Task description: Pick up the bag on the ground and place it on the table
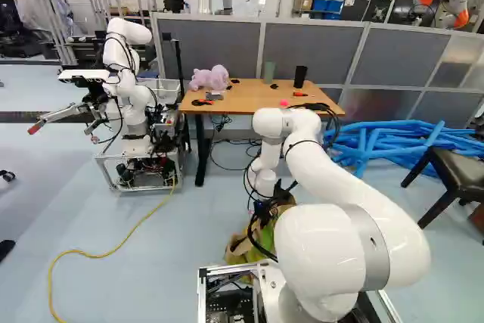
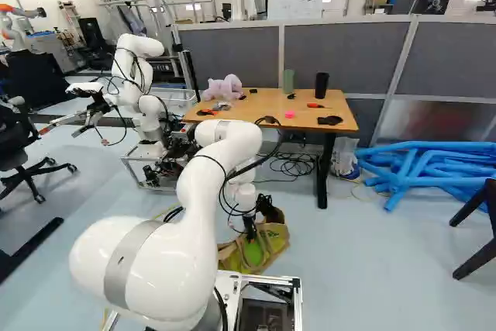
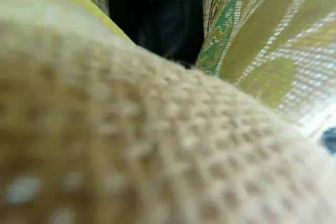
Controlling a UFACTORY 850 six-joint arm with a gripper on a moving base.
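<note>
On the floor (image 2: 380,269), on the near side of the table (image 2: 260,104), the bag (image 2: 273,244) was observed; the gripper (image 2: 250,230) was seen against it, whether clenched or released could not be determined

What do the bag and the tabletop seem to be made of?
The bag looks like matte, coarse burlap or jute: the wrist view shows a thick tan weave. The tabletop looks like smooth wood or laminate, from its even, light brown colour; which, I cannot tell.
</note>
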